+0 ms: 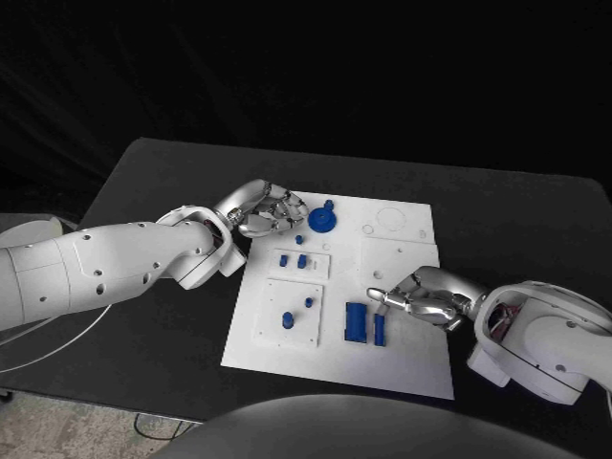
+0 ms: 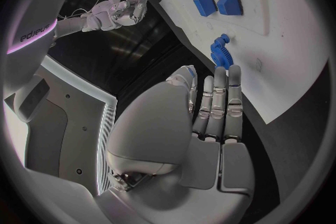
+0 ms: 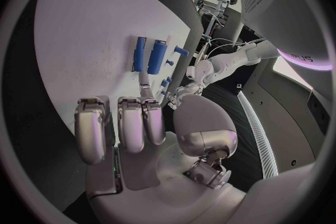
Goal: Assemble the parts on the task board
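Note:
The white task board (image 1: 396,359) lies mid-table. A blue gear (image 1: 323,220) sits at its far left corner, and my left hand (image 1: 265,208) hovers just beside it off the board's edge, fingers half curled and side by side (image 2: 217,106), holding nothing. Small blue pieces (image 1: 291,259) lie in a recess, with more (image 1: 311,304) in the plate below. Two long blue blocks (image 1: 365,324) lie side by side near the front. My right hand (image 1: 424,296) is at the board's right side beside them, fingers curled in with one pointing at the board, nothing held.
Round outlines (image 1: 389,218) mark the board's far right corner. The black table (image 1: 527,229) has bare room to the right and behind the board. The wrist views show the gear (image 2: 220,50) and the long blocks (image 3: 148,55).

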Robot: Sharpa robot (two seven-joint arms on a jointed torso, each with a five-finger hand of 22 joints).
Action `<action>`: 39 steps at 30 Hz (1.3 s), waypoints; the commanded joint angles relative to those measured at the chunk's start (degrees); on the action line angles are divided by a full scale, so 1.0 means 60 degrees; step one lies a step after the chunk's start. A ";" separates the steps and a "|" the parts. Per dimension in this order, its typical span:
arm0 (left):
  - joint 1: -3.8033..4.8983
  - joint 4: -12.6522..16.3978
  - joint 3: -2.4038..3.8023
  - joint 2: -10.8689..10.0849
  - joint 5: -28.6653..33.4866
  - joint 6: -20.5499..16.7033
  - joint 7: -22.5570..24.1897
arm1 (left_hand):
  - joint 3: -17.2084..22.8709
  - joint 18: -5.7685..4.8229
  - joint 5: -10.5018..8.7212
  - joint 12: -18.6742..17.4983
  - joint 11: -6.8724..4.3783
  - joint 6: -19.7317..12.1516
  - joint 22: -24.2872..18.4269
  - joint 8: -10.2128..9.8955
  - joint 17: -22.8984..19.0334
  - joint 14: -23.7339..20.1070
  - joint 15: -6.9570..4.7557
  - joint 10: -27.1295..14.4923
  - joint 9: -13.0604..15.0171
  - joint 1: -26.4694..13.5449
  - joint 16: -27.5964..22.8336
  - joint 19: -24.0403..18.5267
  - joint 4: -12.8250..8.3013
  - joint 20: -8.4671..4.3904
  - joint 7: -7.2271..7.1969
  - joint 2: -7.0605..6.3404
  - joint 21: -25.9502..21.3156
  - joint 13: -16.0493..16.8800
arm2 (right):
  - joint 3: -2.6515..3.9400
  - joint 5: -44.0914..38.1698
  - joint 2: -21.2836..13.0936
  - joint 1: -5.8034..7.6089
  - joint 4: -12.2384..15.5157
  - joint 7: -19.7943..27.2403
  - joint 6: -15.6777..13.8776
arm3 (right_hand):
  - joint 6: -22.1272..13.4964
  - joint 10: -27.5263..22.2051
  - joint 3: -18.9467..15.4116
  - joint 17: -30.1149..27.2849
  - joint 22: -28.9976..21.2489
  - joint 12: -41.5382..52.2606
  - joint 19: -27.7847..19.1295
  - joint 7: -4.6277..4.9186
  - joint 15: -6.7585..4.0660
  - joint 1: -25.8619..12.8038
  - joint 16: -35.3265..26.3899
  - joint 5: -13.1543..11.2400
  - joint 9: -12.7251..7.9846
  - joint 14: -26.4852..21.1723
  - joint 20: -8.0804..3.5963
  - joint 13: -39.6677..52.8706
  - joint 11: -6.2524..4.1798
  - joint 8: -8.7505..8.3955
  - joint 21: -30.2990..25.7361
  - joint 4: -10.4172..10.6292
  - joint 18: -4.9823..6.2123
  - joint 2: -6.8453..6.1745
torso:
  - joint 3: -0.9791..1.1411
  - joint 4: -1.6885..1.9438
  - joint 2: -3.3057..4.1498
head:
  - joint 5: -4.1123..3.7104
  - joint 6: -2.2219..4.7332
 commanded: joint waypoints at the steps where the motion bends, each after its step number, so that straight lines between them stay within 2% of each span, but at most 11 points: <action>1: -0.0003 0.0021 0.0004 0.0011 0.0042 0.0139 0.0051 | 0.0050 0.0118 0.0055 0.0059 0.0036 -0.0024 0.0053 0.0065 -0.0008 0.0032 0.0024 0.0045 0.0009 0.0076 0.0037 0.0002 -0.0017 0.0030 0.0030 0.0005 0.0033 -0.0008 | -0.0021 -0.0147 0.0021 -0.0039 0.0004 -0.0227 0.0394 | -0.0102 0.1002 -0.0075 0.0795 0.2313 0.0036 0.0733 0.0006 0.0004 0.0093 -0.0005 -0.0016 -0.0001 0.0695 0.0035 0.2510 0.0043 -0.0044 -0.0050 0.0005 -0.0126 0.0016 | 0.0000 -0.0001 0.0009 | 0.0004 0.0000; 8: -0.0003 0.0026 0.0004 0.0007 0.0043 0.0142 0.0052 | 0.0050 0.0118 0.0055 0.0059 0.0036 -0.0024 0.0053 0.0065 -0.0008 0.0032 0.0024 0.0045 0.0009 0.0076 0.0037 0.0002 -0.0017 0.0030 0.0030 0.0005 0.0033 -0.0008 | -0.0021 -0.0438 0.0029 -0.0049 -0.0004 -0.0548 0.0653 | -0.0413 0.1002 -0.0226 0.0671 0.2280 0.0036 0.0690 0.0043 0.0026 0.0252 -0.0051 0.0024 -0.0174 0.0671 0.0056 0.2510 0.0072 -0.0140 -0.0138 -0.0001 -0.0102 0.0059 | 0.0002 -0.0003 0.0009 | 0.0010 0.0000; 14: -0.0004 0.0023 0.0004 0.0004 0.0049 0.0143 0.0060 | 0.0050 0.0118 0.0055 0.0059 0.0036 -0.0024 0.0053 0.0065 -0.0008 0.0032 0.0024 0.0045 0.0009 0.0076 0.0037 0.0002 -0.0017 0.0030 0.0030 0.0005 0.0033 -0.0008 | -0.0021 -0.0905 0.0029 -0.0052 -0.0009 -0.0681 0.0787 | -0.0449 0.1002 -0.0282 0.0606 0.2266 0.0036 0.0670 0.0051 0.0022 0.0275 -0.0076 -0.0045 -0.0216 0.0658 0.0059 0.2510 0.0087 -0.0130 -0.0177 0.0006 -0.0091 0.0068 | 0.0002 -0.0006 0.0007 | 0.0015 0.0000; 21: -0.0010 0.0023 0.0004 -0.0002 0.0103 0.0034 0.0280 | 0.0060 0.0118 0.0075 0.0066 0.0038 -0.0019 0.0079 0.0077 -0.0011 0.0035 0.0024 0.0063 0.0015 0.0083 0.0042 -0.0003 -0.0030 0.0029 0.0033 0.0008 0.0047 -0.0021 | -0.0021 -0.1074 0.0027 -0.0053 -0.0037 -0.0271 0.0193 | -0.0453 0.1002 -0.0587 0.0656 0.2280 0.0036 0.0689 0.0034 0.0006 0.0202 -0.0062 -0.0504 -0.0374 0.0671 0.0049 0.2510 0.0075 -0.0073 -0.0142 0.0017 -0.0101 0.0182 | 0.0001 -0.0012 -0.0002 | 0.0034 0.0000; 24: -0.0020 0.0038 0.0004 -0.0033 0.0238 -0.0119 0.0571 | 0.0043 0.0117 0.0084 0.0080 0.0037 -0.0002 0.0105 0.0096 -0.0010 0.0052 0.0026 0.0097 0.0024 0.0055 0.0057 -0.0005 -0.0020 0.0032 0.0027 -0.0014 0.0062 -0.0033 | -0.0020 -0.0880 -0.0016 -0.0051 -0.0044 0.0166 -0.0382 | -0.0236 0.1002 -0.0759 0.0706 0.2295 0.0036 0.0708 0.0037 0.0003 0.0181 -0.0041 -0.0639 -0.0407 0.0684 0.0045 0.2510 0.0075 0.0039 -0.0104 0.0013 -0.0112 0.0252 | 0.0003 -0.0031 -0.0016 | 0.0066 0.0000; 28: -0.0030 0.0081 0.0007 -0.0093 0.0572 -0.0406 0.1096 | 0.0001 0.0115 0.0095 0.0099 0.0041 -0.0001 0.0144 0.0112 -0.0011 0.0076 0.0031 0.0145 0.0029 -0.0042 0.0081 -0.0007 0.0049 0.0039 0.0006 -0.0053 0.0080 -0.0061 | -0.0017 -0.0092 -0.0144 0.0012 -0.0039 0.0954 -0.1380 | 0.0386 0.1002 -0.0966 0.0739 0.2305 0.0036 0.0722 0.0008 -0.0003 0.0224 -0.0024 -0.0658 -0.0319 0.0693 0.0041 0.2510 0.0062 0.0381 -0.0077 0.0008 -0.0119 0.0351 | 0.0013 -0.0037 -0.0103 | 0.0029 0.0000; 32: -0.0030 0.0208 0.0018 -0.0206 0.0909 -0.0699 0.1572 | -0.0051 0.0114 0.0099 0.0110 0.0039 -0.0008 0.0163 0.0119 -0.0016 0.0069 0.0040 0.0160 0.0026 -0.0168 0.0094 -0.0022 0.0168 0.0051 -0.0038 -0.0090 0.0074 -0.0092 | -0.0014 0.0888 -0.0235 0.0259 -0.0107 0.1819 -0.2394 | 0.0691 0.1002 -0.1114 0.0447 0.2243 0.0036 0.0640 -0.0092 -0.0053 0.0269 -0.0133 -0.0604 -0.0233 0.0634 0.0009 0.2510 -0.0019 0.0600 -0.0244 0.0006 -0.0071 0.0405 | 0.0030 -0.0083 -0.0233 | 0.0094 0.0000; 34: -0.0026 0.0314 0.0027 -0.0283 0.1098 -0.0843 0.1819 | -0.0082 0.0112 0.0100 0.0119 0.0036 -0.0009 0.0163 0.0123 -0.0021 0.0047 0.0046 0.0160 0.0022 -0.0242 0.0093 -0.0048 0.0248 0.0059 -0.0067 -0.0103 0.0051 -0.0109 | -0.0013 0.1569 -0.0264 0.0426 -0.0172 0.2355 -0.2930 | 0.0797 0.1002 -0.1214 0.0202 0.2201 0.0036 0.0584 -0.0147 -0.0097 0.0300 -0.0236 -0.0568 -0.0179 0.0580 -0.0026 0.2510 -0.0069 0.0707 -0.0356 0.0006 -0.0041 0.0431 | 0.0050 -0.0140 -0.0327 | 0.0165 0.0000; 37: -0.0008 0.0450 0.0046 -0.0356 0.1371 -0.0992 0.2117 | -0.0166 0.0099 0.0096 0.0149 0.0048 -0.0016 0.0137 0.0122 -0.0036 -0.0048 0.0080 0.0138 0.0004 -0.0438 0.0079 -0.0194 0.0344 0.0079 -0.0125 -0.0115 -0.0075 -0.0142 | -0.0013 0.2571 -0.0264 0.0651 -0.0322 0.3122 -0.3668 | 0.0826 0.1002 -0.1438 -0.0869 0.1931 0.0036 0.0232 -0.0207 -0.0156 0.0374 -0.0754 -0.0547 -0.0097 0.0339 -0.0090 0.2510 -0.0135 0.0833 -0.1080 -0.0003 0.0143 0.0519 | 0.0076 -0.0188 -0.0473 | 0.0171 0.0000; 39: 0.0009 0.0539 0.0059 -0.0391 0.1627 -0.1088 0.2334 | -0.0364 0.0057 0.0097 0.0220 0.0086 -0.0046 0.0054 0.0086 -0.0055 -0.0256 0.0159 0.0071 -0.0051 -0.0869 0.0048 -0.0496 0.0365 0.0123 -0.0188 -0.0079 -0.0365 -0.0167 | -0.0012 0.3324 -0.0223 0.0772 -0.0483 0.3736 -0.4245 | 0.0825 0.0937 -0.1667 -0.2684 0.1366 -0.0089 -0.0434 -0.0273 -0.0150 0.0482 -0.1866 -0.0463 -0.0022 -0.0127 -0.0027 0.2420 -0.0225 0.0942 -0.2503 -0.0001 0.0450 0.0625 | 0.0082 -0.0223 -0.0562 | 0.0196 0.0000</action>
